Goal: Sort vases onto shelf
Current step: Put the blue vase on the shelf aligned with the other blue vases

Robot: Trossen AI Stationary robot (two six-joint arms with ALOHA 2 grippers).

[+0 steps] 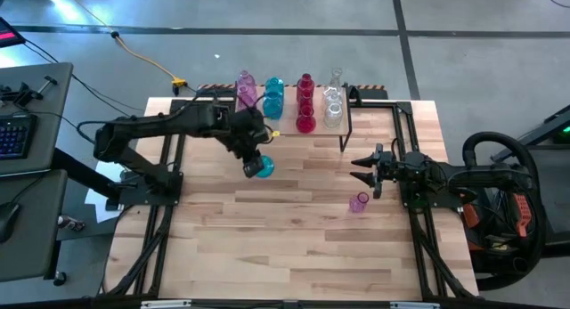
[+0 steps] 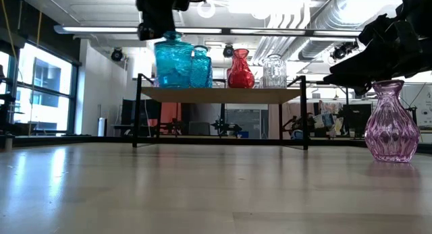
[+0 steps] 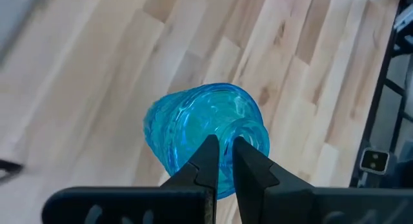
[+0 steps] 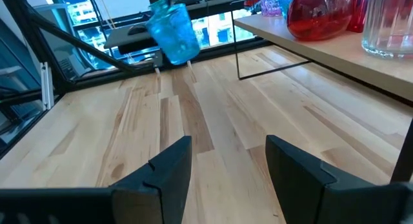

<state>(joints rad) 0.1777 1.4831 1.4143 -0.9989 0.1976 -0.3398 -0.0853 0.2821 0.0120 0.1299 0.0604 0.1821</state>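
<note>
1. High view: the left tool [image 1: 256, 163] reaches across the counter [image 1: 294, 229], pinching a teal vase [image 1: 262, 167] near the shelf [image 1: 343, 122].
2. Low view: that vase [image 2: 173, 61] hangs above the counter.
3. Right wrist view: the right tool [image 4: 226, 162] is half-open, empty.

No readable text, no labels, no brand names, no numbers on anything in view

On the bench [image 1: 294, 247], bare wood runs from centre toward 6 o'clock. The shelf [image 1: 343, 131] blocks 12 o'clock, its top crowded with vases [image 1: 305, 104]. A pink vase [image 1: 358, 202] stands alone at 3 o'clock, near the right tool [image 1: 363, 167].
</note>
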